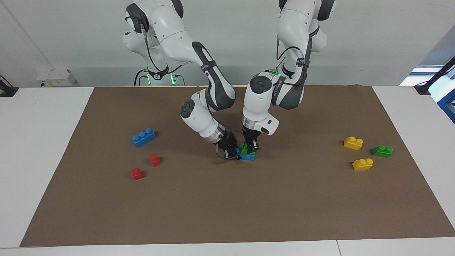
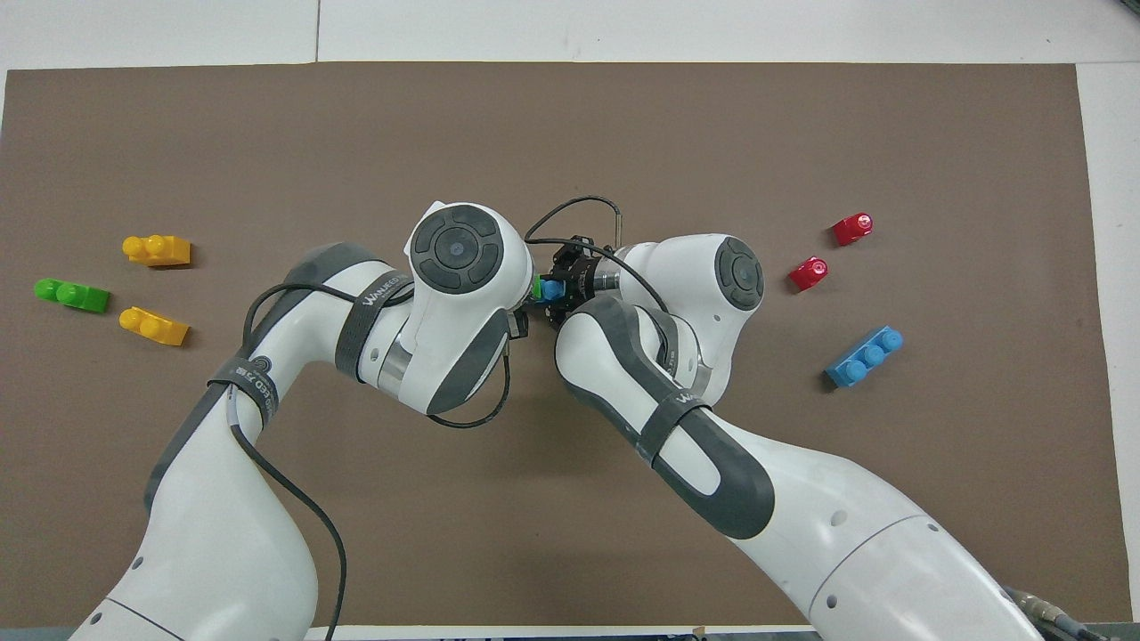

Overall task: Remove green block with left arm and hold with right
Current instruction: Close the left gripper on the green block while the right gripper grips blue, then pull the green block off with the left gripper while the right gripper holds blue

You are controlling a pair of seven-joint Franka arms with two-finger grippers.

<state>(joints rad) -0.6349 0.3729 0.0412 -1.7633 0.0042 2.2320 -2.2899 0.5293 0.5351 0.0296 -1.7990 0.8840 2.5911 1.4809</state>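
At the middle of the brown mat on the desk (image 1: 53,149), the green block (image 1: 244,149) sat studded onto a blue brick (image 1: 247,156). The left gripper (image 1: 253,146) stood straight over it, its fingers clamped on the green block from above, so the block lay directly between them. The right gripper (image 1: 231,151) came in slantwise, low, from the right arm's end, its fingers closed on the blue brick's end just beside the green one. I judged the pull had to go straight up, away from the brick, since the block's long axis ran along the blue brick toward the right fingers.
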